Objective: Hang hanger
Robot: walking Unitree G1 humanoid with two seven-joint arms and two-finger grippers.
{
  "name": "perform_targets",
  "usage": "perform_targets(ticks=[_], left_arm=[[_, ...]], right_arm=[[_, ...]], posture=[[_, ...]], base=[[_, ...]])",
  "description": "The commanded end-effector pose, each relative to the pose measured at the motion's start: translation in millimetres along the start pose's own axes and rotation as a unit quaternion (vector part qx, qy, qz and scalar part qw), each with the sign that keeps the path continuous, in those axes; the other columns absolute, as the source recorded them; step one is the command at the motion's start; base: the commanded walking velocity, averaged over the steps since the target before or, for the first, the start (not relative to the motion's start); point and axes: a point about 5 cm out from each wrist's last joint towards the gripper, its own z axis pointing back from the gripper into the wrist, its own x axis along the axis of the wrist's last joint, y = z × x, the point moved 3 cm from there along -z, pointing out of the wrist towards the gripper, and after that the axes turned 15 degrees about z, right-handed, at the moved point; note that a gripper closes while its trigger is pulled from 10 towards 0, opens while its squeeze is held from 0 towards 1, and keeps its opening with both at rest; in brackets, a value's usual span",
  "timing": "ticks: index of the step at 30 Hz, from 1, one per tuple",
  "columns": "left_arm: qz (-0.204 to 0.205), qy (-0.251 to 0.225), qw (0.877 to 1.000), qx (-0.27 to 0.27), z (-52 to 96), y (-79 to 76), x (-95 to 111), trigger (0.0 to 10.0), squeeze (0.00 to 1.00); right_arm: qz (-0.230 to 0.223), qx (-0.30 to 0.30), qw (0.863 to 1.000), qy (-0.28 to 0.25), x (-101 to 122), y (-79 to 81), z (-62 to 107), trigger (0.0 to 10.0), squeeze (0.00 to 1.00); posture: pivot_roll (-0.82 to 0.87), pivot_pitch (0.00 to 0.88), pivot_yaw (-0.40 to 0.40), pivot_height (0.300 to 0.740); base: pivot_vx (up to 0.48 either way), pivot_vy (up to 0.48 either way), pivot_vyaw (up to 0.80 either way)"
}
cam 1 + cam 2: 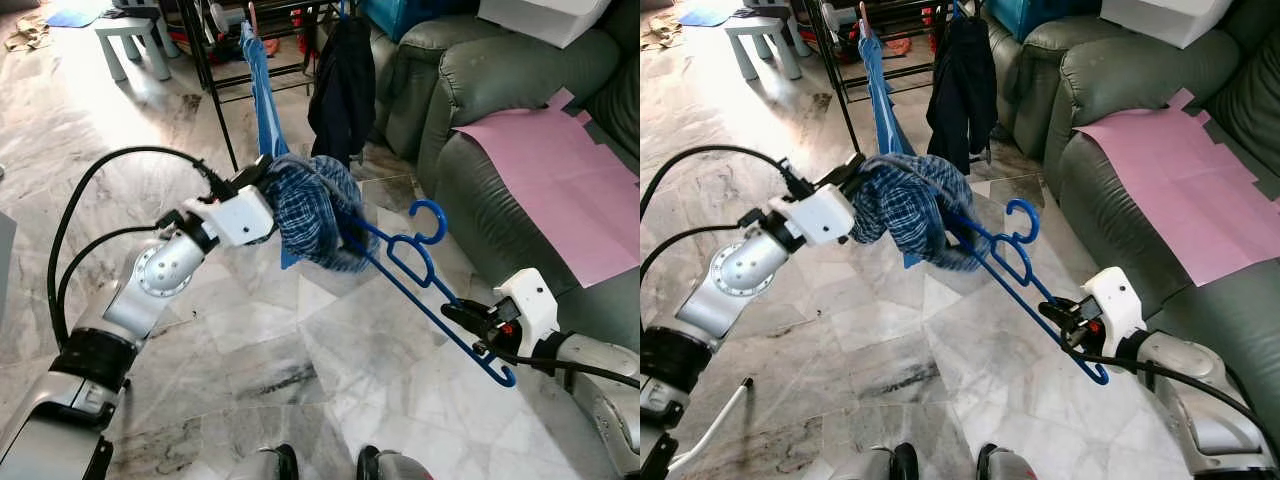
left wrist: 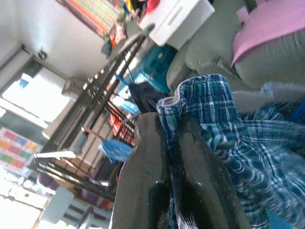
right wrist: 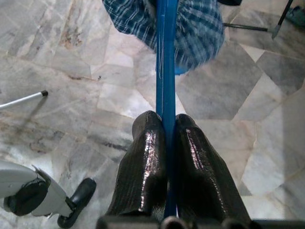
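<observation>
Getting the blue hanger (image 1: pixel 420 290) onto the black drying rack (image 1: pixel 215 75) calls for keeping both grips firm while the hook, now in front of the rack and well apart from it, is lifted toward a rail. The right pincer (image 3: pixel 166 125) is pressed together on the hanger's bar, at the end farthest from the rack. The left pincer (image 2: pixel 170 138) is pinching the plaid garment (image 1: pixel 310 210) draped on the hanger's nearer end. Count: one hanger, one plaid garment, two pincers, two garments already on the rack, one green sofa (image 1: pixel 480 90) beside it.
</observation>
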Motion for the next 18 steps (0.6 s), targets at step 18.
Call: perform_targets(ticks=[18], left_arm=[[0.059, -0.118, 0.991, 0.007, -13.3, -17.7, 64.4, 10.0, 0.00]], right_arm=[[-0.153, -0.110, 0.981, 0.038, -32.5, -30.9, 1.5, 10.0, 0.00]], posture=[[-0.07, 0.187, -0.003, 0.740]], base=[[0.000, 0.000, 0.00]])
